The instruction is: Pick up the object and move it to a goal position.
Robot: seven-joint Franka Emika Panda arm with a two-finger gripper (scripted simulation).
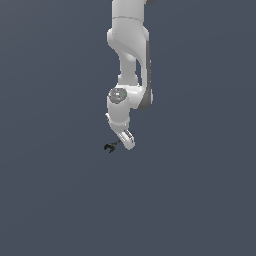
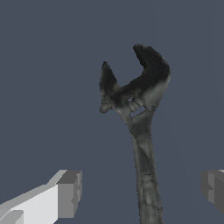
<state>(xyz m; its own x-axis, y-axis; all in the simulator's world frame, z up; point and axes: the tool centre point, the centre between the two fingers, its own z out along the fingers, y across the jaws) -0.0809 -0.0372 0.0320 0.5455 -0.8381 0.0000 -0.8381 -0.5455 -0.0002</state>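
Flat slate-grey ground fills both views; no edges, no other items. White arm (image 1: 127,60) hangs down from the top centre of the exterior view. Tool (image 1: 125,140) sits just below frame centre. The object (image 1: 110,147), small and black, lies right beside the tool tip, toward the exterior view's left.

Wrist view: the object (image 2: 139,122) reads as an adjustable wrench, forked head up in the upper middle of the frame, stem running to the bottom edge. Tool fingers (image 2: 69,194) stand spread at lower left and lower right, stem between them, neither pad touching. Tool released, grasping nothing.

Handling, judged: rigid, metal-like, probably dense for its size, smooth enough to slip or pivot. Best hold looks like mid-stem, across the narrow faces, below the head.
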